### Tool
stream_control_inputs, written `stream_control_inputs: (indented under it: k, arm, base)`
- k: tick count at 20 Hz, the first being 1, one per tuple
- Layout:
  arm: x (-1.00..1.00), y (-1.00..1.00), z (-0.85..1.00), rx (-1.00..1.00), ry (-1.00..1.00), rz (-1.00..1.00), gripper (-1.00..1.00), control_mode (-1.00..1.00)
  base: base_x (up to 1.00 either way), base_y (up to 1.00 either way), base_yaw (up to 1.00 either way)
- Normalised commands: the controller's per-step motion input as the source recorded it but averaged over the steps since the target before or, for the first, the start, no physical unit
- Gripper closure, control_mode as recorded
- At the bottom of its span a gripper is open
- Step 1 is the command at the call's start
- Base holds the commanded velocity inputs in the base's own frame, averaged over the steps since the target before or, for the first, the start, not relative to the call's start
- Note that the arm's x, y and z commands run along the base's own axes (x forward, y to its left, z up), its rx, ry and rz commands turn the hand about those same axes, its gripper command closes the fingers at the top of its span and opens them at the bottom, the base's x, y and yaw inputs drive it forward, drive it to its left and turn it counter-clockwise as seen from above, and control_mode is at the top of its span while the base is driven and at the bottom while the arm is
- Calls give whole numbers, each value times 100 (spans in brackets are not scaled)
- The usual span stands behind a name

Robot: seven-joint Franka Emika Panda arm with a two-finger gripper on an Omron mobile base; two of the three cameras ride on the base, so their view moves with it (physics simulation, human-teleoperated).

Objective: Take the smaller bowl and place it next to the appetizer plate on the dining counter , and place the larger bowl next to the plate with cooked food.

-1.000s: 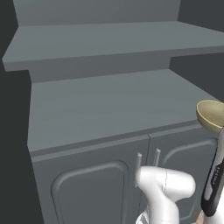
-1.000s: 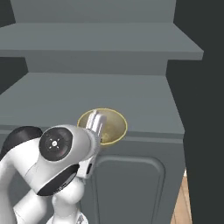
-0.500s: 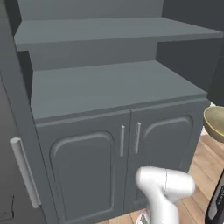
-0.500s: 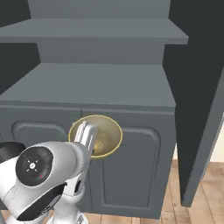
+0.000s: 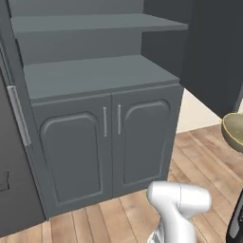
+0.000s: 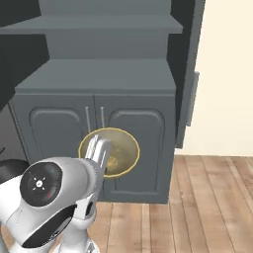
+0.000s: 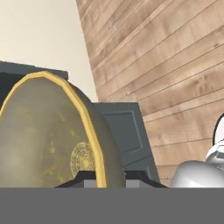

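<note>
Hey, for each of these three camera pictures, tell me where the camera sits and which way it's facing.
Left base view: on the base, behind the arm to its left, facing the grey cabinet; white arm at lower right, bowl at the right edge.
Right base view: behind the arm to its right, facing the same cabinet; arm at lower left, carrying the bowl.
Hand view: on the hand, looking along the gripper, shut on the bowl's rim; wood floor beyond.
Shared: both base views show the cabinet, wood floor and bowl.
</note>
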Motion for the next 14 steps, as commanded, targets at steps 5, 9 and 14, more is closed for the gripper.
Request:
stream_control_inputs:
  k: [5, 9, 14]
  arm:
    - [0, 0, 0, 0, 0, 0, 100, 100]
    - [0, 0, 0, 0, 0, 0, 100, 100]
    - [0, 0, 0, 0, 0, 0, 100, 100]
  base:
    - [-29, -12, -87]
    - [0, 0, -100]
    - [0, 0, -100]
